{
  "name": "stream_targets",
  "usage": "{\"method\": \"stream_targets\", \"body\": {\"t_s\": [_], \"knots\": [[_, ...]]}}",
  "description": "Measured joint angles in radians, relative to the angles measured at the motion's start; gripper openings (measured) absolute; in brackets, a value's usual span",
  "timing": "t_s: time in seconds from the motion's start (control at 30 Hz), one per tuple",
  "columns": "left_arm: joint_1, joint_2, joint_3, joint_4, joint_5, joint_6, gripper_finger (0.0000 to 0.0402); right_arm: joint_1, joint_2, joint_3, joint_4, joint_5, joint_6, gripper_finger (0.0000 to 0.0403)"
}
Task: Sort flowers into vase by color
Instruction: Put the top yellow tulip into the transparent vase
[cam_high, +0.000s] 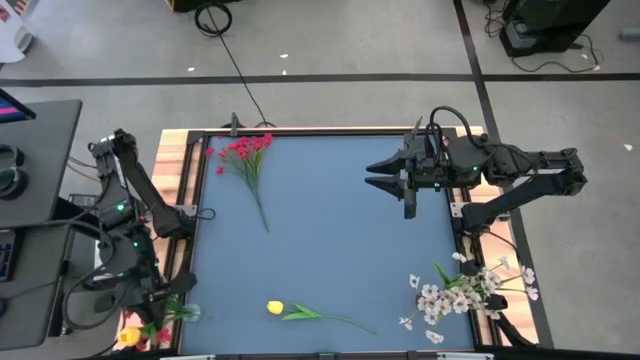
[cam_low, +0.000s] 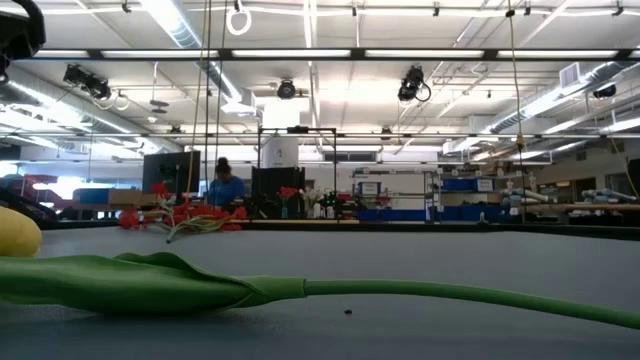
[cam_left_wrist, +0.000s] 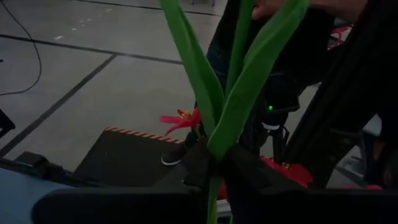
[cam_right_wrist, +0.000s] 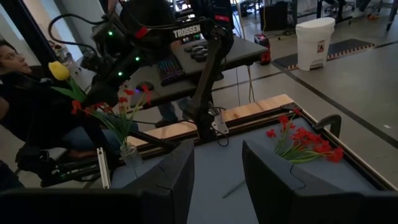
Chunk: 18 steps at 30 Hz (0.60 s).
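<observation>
My left gripper (cam_high: 152, 312) is off the table's near left corner, shut on a yellow tulip (cam_right_wrist: 59, 70) beside a glass vase (cam_high: 187, 313) that holds red flowers (cam_right_wrist: 124, 99). A second yellow tulip (cam_high: 275, 307) lies flat on the blue mat near the front edge; it fills the low view with its leaf (cam_low: 130, 282). A bunch of red flowers (cam_high: 243, 152) lies at the far left of the mat. White flowers (cam_high: 468, 290) lie at the near right edge. My right gripper (cam_high: 385, 175) hangs open over the far right of the mat with nothing between its fingers. My left gripper pinches the tulip's green stem (cam_left_wrist: 215, 155) between its two fingers (cam_left_wrist: 198, 167), just below where the long leaves fork. The fingers lie across the stem. The tulip stands tilted, its blossom beyond the fingers; whether its lower end is in the vase I cannot tell.
A dark desk with a keyboard (cam_right_wrist: 180, 62) stands beside the table's left side, and a person (cam_right_wrist: 12, 59) sits there. A wooden rim (cam_high: 172, 170) frames the mat. The mat's middle (cam_high: 340, 240) is bare.
</observation>
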Motion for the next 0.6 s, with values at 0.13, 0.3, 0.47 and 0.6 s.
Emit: {"method": "stream_targets", "body": {"t_s": [0.13,0.3,0.47,0.6], "knots": [[0.0,-0.005,0.0,-0.007,-0.005,0.003,0.0072,0.0,0.0,0.0,0.001,0.0,0.0,0.0144],[0.0,-0.001,-0.015,-0.032,-0.018,-0.002,0.0123,0.0,0.0,0.0,0.019,0.0,0.0,0.0144],[0.0,-0.006,-0.02,-0.012,-0.02,-0.023,0.0171,0.0,0.0,0.0,0.044,0.0,0.0,0.0144],[0.0,-0.01,0.018,-0.022,-0.02,-0.031,0.0197,0.0,0.0,0.0,0.044,0.0,0.0,0.0144]]}}
